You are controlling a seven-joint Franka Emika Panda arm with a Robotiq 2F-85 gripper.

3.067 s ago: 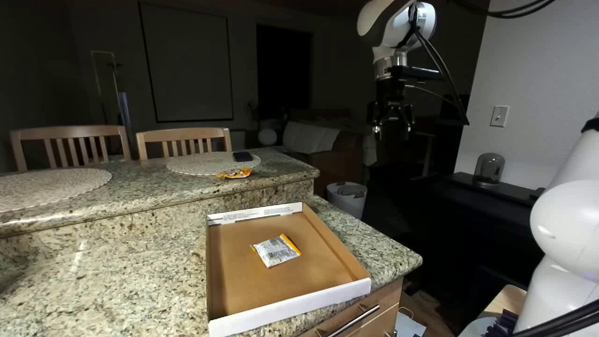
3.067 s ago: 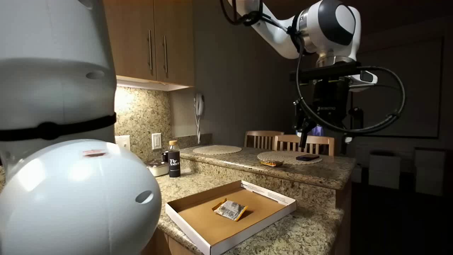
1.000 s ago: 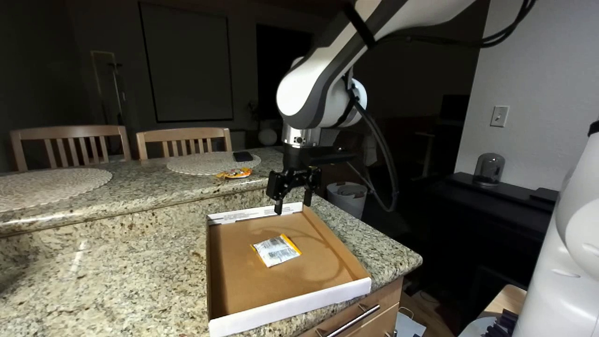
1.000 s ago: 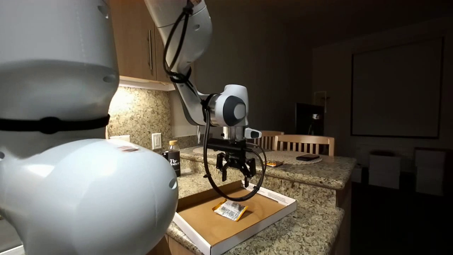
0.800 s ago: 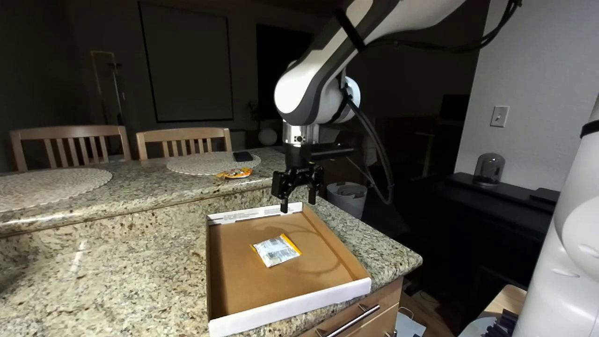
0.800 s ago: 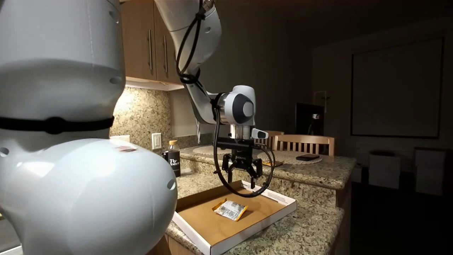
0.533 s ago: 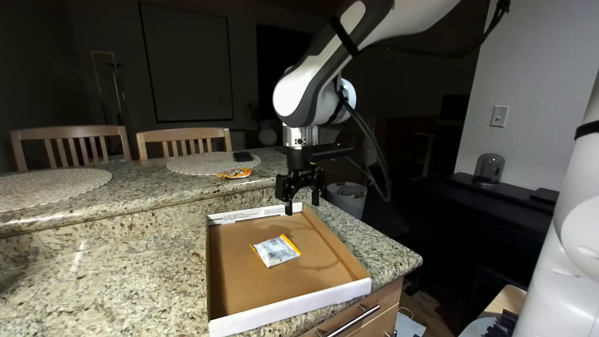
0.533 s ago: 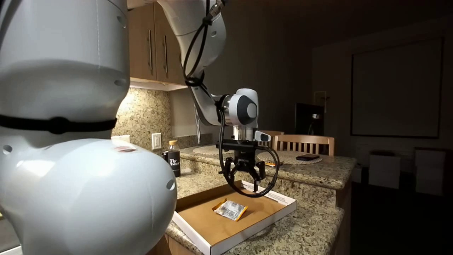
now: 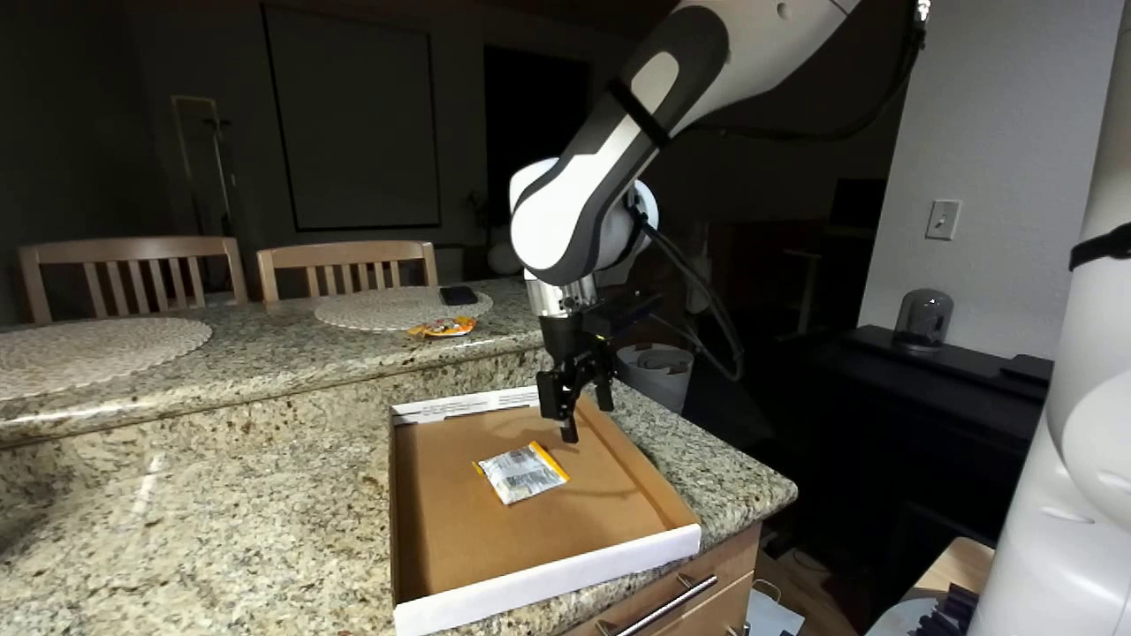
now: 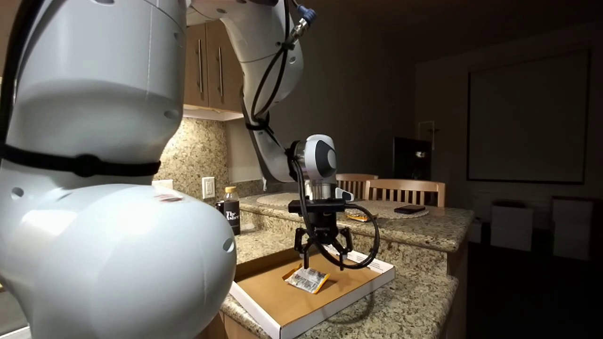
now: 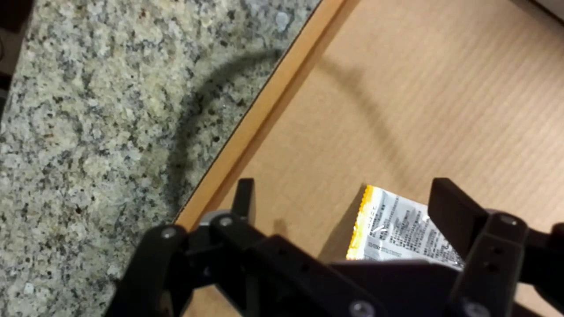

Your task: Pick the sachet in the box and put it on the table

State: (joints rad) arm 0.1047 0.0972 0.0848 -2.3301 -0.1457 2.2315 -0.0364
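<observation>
In both exterior views the sachet [image 9: 521,473] lies in the box [image 9: 548,579], near the middle of its brown floor, and the box sits on the speckled tabletop [image 9: 221,521]. The pincer [image 11: 343,193] hangs above the box with its fingers spread apart. In an exterior view it appears towards the far right part of the box, and the sachet shows whole, nearer and to the left, apart from the fingertips [image 9: 569,430]. The wrist view hides part of the sachet behind the right finger and the pincer's body, but gives the yellow crimped edge and small dark print more clearly. That view also places the left finger just beside the box's side wall; whether they touch I cannot tell.

In an exterior view the arm [image 10: 118,263] fills the near left and covers the box's left corner, and a bottle [image 10: 231,216] shows beyond it, partly hidden. A pale bin [image 9: 654,387] and a glass dome [image 9: 923,320] show to the right in an exterior view. Both exterior views have an orange packet [image 9: 444,328] on the raised far ledge [image 9: 265,349].
</observation>
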